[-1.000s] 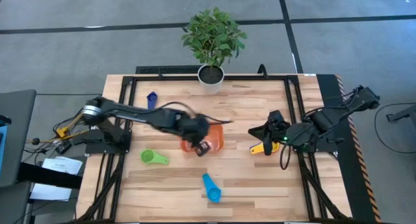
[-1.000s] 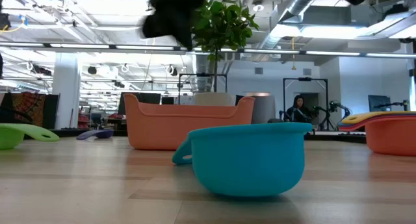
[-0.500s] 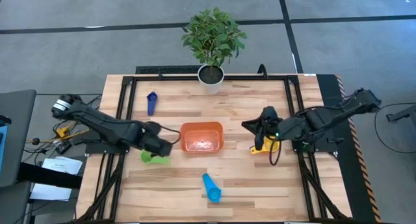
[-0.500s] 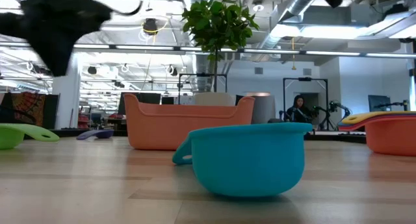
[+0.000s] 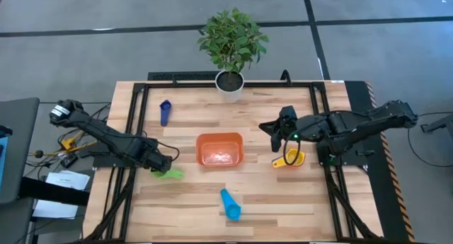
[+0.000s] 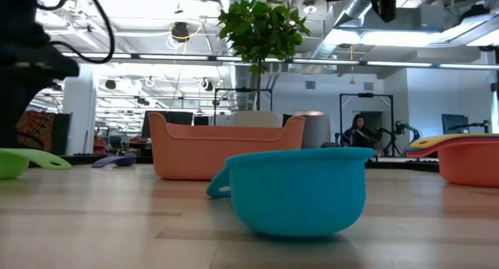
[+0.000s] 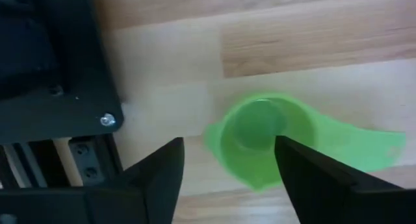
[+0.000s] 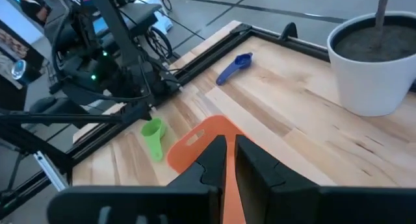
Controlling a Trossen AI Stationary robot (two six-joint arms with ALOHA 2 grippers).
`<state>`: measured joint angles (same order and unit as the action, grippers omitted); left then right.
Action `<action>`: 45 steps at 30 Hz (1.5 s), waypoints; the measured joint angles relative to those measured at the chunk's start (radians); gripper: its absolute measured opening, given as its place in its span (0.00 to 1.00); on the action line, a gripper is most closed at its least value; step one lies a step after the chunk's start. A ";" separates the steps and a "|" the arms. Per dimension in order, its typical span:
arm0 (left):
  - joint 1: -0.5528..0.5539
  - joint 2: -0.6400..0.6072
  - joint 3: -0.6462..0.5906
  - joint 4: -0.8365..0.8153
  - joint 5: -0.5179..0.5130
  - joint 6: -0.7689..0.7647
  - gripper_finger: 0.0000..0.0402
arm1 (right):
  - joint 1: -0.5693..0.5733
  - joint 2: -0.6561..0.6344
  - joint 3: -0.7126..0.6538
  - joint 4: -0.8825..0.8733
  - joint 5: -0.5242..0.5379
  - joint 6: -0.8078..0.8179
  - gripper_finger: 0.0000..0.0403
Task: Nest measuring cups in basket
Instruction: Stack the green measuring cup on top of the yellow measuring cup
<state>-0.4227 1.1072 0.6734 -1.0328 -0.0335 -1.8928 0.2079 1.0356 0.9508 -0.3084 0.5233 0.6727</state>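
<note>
The left gripper, now away from the basket, is spreading its fingers over the green cup lying directly beneath on the desk (by the frame edge, little room there); the right gripper is hovering nearly shut to the right of the basket, holding nothing

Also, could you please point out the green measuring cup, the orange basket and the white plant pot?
green measuring cup [image 7: 260, 136]: left wrist view, inside its bowl.
orange basket [image 5: 200, 149]: high view, its left wall.
white plant pot [image 8: 364, 87]: right wrist view, its outer side.
</note>
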 joint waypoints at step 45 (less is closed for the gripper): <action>-0.031 -0.015 -0.023 0.191 0.002 0.525 0.07 | -0.040 0.040 0.000 0.015 -0.065 0.092 0.14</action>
<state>-0.4538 1.0924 0.6503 -0.8418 -0.0319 -1.3681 0.1677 1.0760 0.9508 -0.2933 0.4581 0.7646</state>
